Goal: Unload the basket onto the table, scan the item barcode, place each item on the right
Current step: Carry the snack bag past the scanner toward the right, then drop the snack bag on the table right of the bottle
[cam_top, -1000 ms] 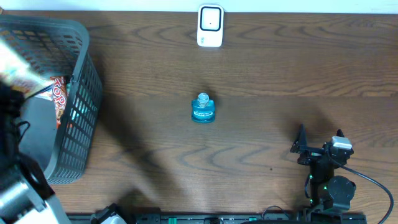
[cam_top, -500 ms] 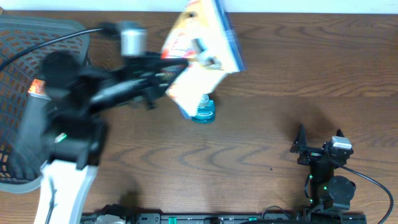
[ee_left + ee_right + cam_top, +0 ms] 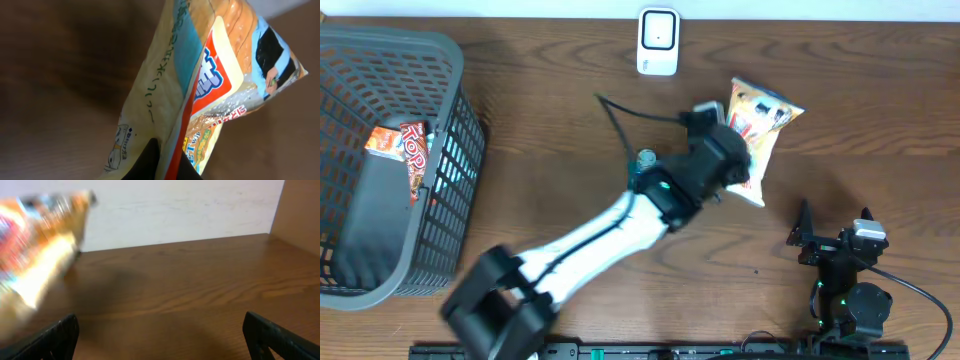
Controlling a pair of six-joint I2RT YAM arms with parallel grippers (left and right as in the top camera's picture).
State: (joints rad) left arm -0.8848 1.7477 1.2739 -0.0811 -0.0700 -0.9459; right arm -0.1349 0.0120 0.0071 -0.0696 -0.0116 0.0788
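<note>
Your left gripper (image 3: 736,162) pinches the snack bag (image 3: 766,115) by its edge, right of the blue bottle (image 3: 647,176) and below-right of the scanner (image 3: 658,42); your right gripper (image 3: 834,224) rests apart, jaws spread wide

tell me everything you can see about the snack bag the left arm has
The snack bag is a crinkly, glossy pouch that looks like plastic film. It is cream and orange, with red, blue and silver print and dark green script down one side. It looks puffy and unopened. The left gripper is shut on its lower edge and holds it tilted, apparently above the table, right of centre. Nothing else touches it.
</note>
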